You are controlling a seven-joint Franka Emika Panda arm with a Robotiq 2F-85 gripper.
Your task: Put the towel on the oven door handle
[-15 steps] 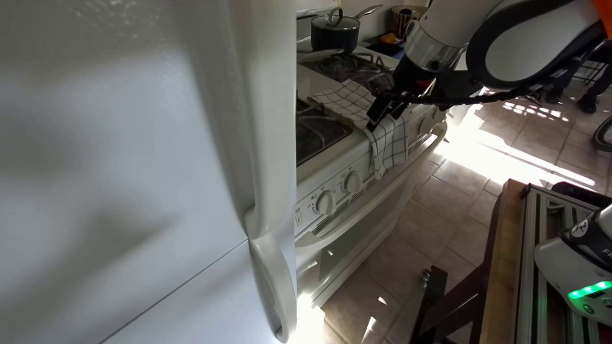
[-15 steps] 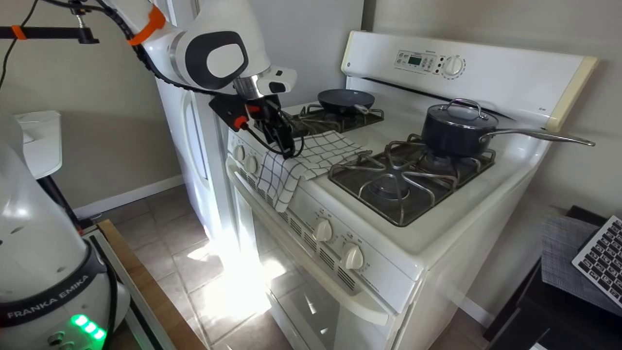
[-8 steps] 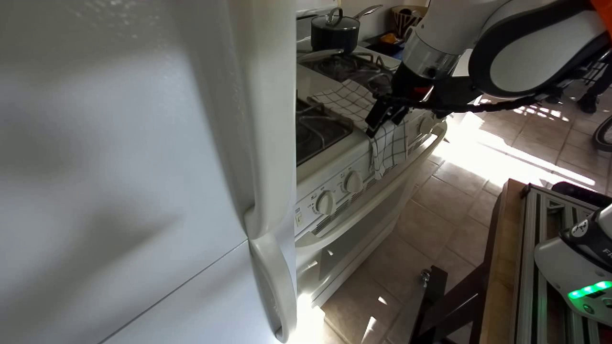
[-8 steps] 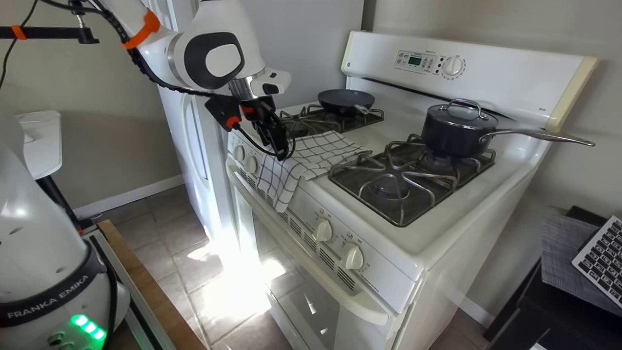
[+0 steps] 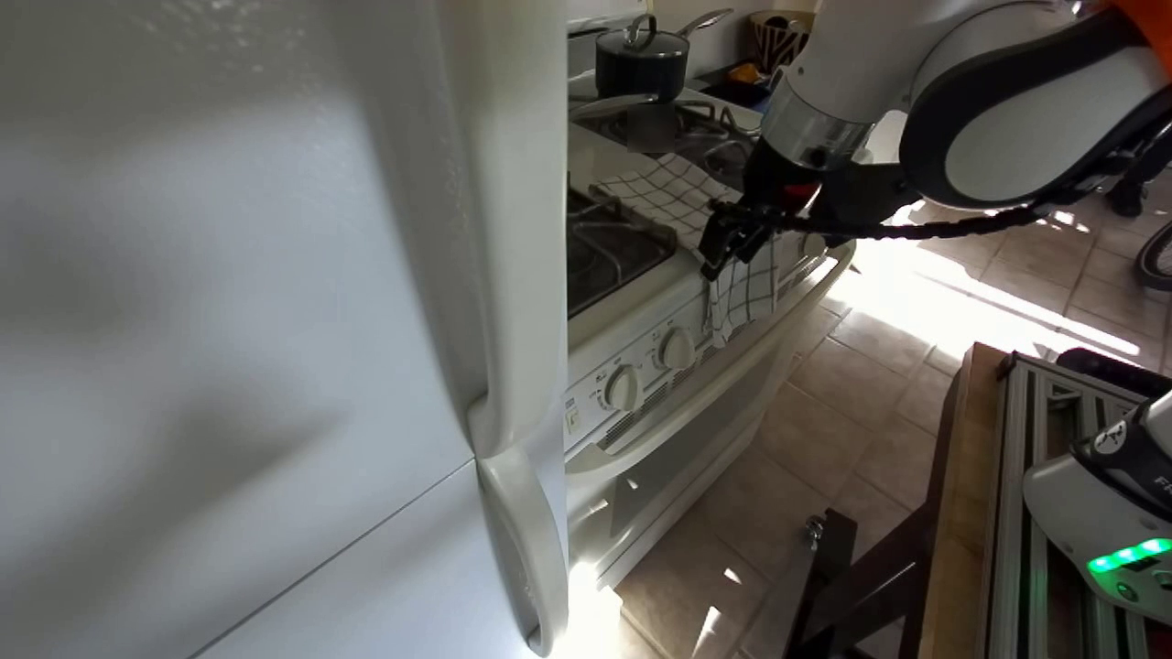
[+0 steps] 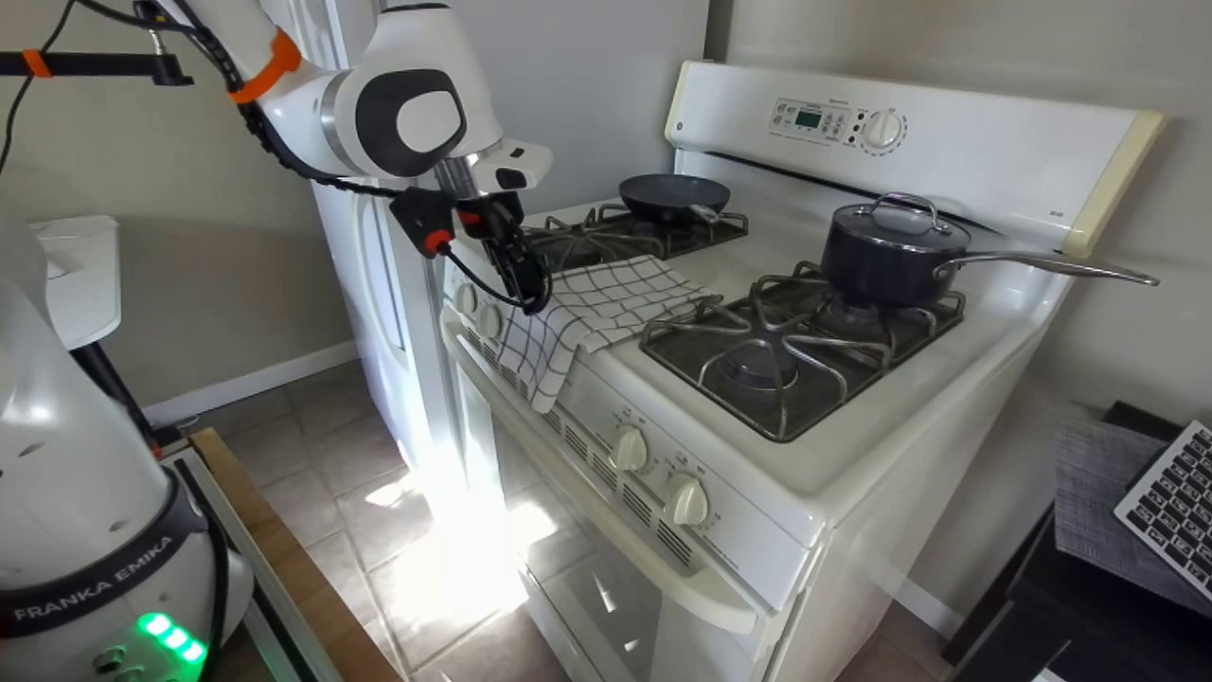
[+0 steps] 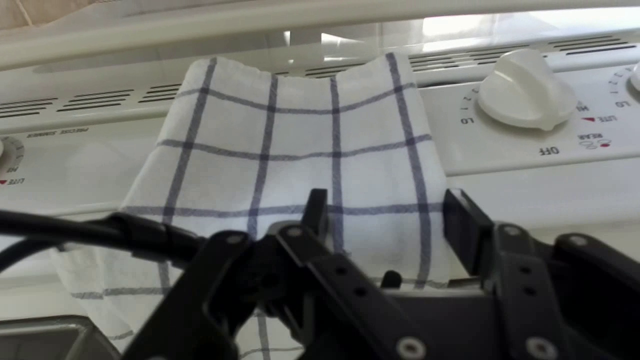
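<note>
I'm over the front edge of the range [image 6: 805, 469] with my gripper [image 7: 385, 220], fingers [image 7: 465, 230] pointing down, and the jaws stand apart: the wrist view hands me a wide gap between them. And what fills that gap? The towel [image 7: 300, 130], white with its dark grid, spread right behind. One finger shows against the cloth, its partner beside the cloth's edge; whether either one touches fabric, I can't tell from here.

Now the towel itself: it lies across the top of the range between the two pairs of burners [image 6: 757, 365], bends over the front edge and hangs down the control panel [image 7: 500, 150]. The hem reaches the vent slots [image 7: 95, 100], and just beyond, running crosswise, there's the oven door handle [image 7: 300, 17], apart from the cloth.

Knobs [image 7: 527, 92] flank the hanging part on both sides, their markings upside down to me in the wrist view, where a black cable [image 7: 75, 230] runs in from the left edge. In an exterior view, a lidded saucepan [image 6: 881, 260] sits on a rear burner, long handle jutting past the side of the range, and a frying pan [image 6: 674, 199] rests on the other rear burner, nearer the refrigerator [image 5: 275, 275]. Green lights [image 6: 172, 637] glow on the arm's base [image 6: 95, 502].
</note>
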